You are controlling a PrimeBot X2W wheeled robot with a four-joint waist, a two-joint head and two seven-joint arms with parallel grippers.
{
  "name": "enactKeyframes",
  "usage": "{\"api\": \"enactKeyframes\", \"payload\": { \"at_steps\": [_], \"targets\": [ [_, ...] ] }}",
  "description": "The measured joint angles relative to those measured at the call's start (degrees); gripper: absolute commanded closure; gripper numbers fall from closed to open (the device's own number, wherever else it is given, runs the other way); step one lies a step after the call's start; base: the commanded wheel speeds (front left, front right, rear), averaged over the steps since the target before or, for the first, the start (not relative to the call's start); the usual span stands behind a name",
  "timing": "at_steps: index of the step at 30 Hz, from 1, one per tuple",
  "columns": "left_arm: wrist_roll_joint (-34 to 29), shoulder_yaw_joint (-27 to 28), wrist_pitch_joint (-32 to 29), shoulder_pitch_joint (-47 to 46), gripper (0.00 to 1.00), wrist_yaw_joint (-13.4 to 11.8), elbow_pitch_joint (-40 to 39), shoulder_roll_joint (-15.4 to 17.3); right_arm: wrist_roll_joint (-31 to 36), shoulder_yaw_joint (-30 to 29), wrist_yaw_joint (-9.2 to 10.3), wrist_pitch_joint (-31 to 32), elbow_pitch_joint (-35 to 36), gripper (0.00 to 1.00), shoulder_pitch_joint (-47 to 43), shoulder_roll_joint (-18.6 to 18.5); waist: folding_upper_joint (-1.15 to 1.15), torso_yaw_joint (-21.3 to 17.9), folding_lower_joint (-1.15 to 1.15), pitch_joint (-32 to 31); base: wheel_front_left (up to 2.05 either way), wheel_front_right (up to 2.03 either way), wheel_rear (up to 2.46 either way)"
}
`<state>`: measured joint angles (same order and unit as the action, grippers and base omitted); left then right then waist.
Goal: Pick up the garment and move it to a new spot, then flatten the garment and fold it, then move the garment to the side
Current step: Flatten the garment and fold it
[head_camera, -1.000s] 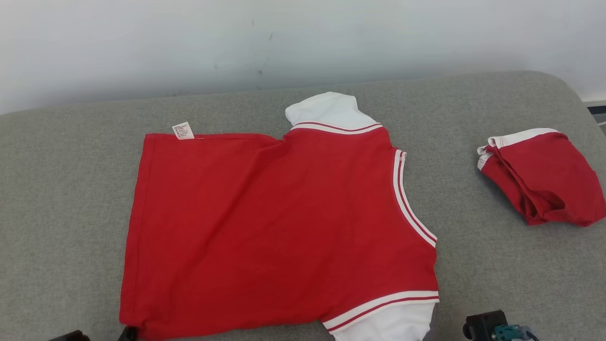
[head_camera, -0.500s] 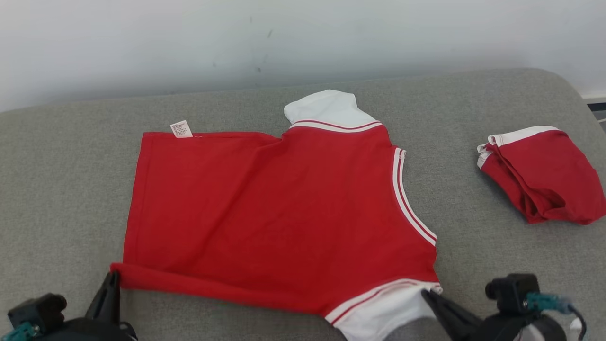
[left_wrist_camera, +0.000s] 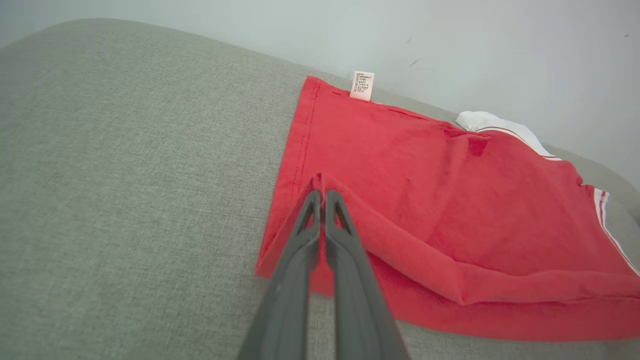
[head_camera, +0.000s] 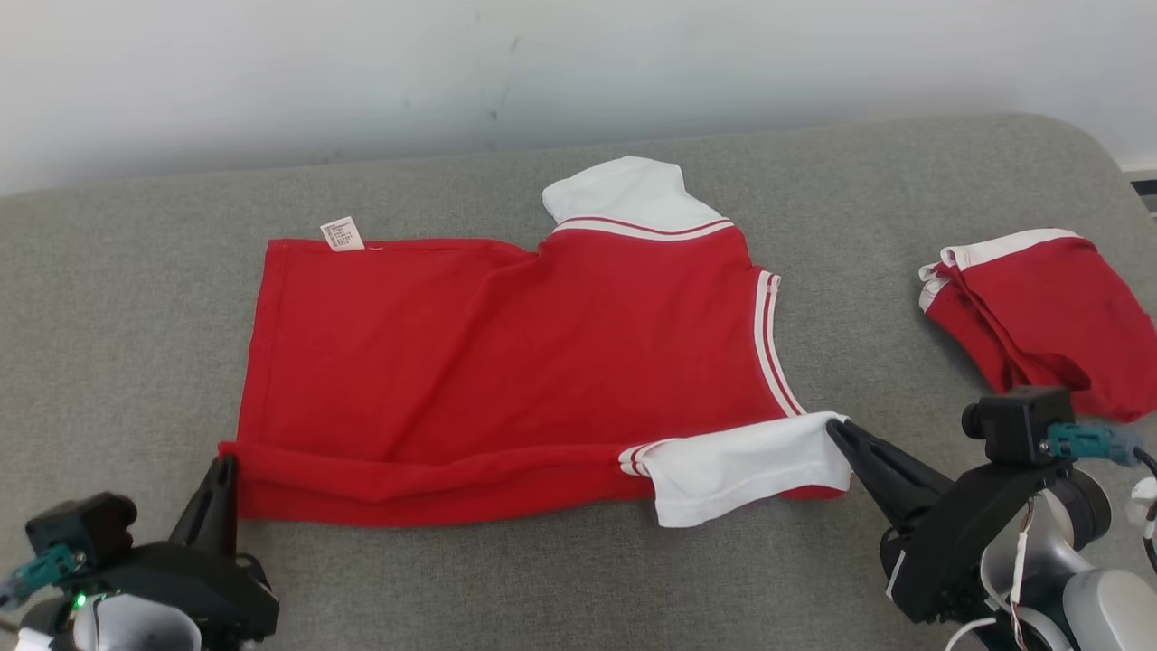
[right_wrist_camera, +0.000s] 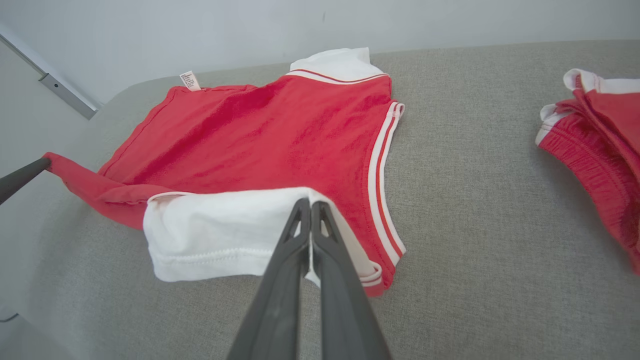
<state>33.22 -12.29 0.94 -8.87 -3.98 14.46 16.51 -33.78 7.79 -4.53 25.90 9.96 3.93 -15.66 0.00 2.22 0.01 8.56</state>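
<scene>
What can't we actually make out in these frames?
- Care label print: too small to read in any view.
- Second red garment: cut off by the right wrist view's right edge; in the head view the right arm's camera overlaps its near edge.
- Lower layer of the shirt along the near side: covered by the folded-over hem.
- Cloth pinched in the shut left jaws: hidden by the dark fingers, left wrist view.

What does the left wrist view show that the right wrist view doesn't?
Left wrist view: the left pincer close up, shut on the red shirt at its hem corner, fold rolled over. Right wrist view: the right pincer shut on the near white sleeve, and folded red shorts lying apart. Both: the care label, the far white sleeve, the grey cushion.
</scene>
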Motion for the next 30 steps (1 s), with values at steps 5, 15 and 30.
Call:
{"api": "enactKeyframes", "payload": {
  "at_steps": [5, 15, 30],
  "targets": [
    [-0.1, -0.8, -0.8, -3.7, 1.0, 0.5, 1.8, -0.1, -0.8, -0.1, -0.01, 1.3, -3.1, 1.0, 3.2, 0.0, 0.0, 0.4, 0.0, 1.2, 0.0, 0.0, 0.0],
    [-0.9, -1.0, -0.9, -8.0, 1.0, 0.5, 6.2, -0.4, -1.5, 1.1, -0.49, 3.8, -10.2, 1.0, 9.2, 0.3, 0.0, 1.6, 0.0, 3.6, 0.0, 0.0, 0.0],
    [-1.5, -2.7, 0.1, -13.3, 1.0, 2.0, 11.7, -2.2, -1.5, 2.0, -0.77, 4.9, -18.3, 1.0, 17.6, 1.0, 0.0, 3.9, 0.0, 6.2, 0.0, 0.0, 0.0]
  ]
}}
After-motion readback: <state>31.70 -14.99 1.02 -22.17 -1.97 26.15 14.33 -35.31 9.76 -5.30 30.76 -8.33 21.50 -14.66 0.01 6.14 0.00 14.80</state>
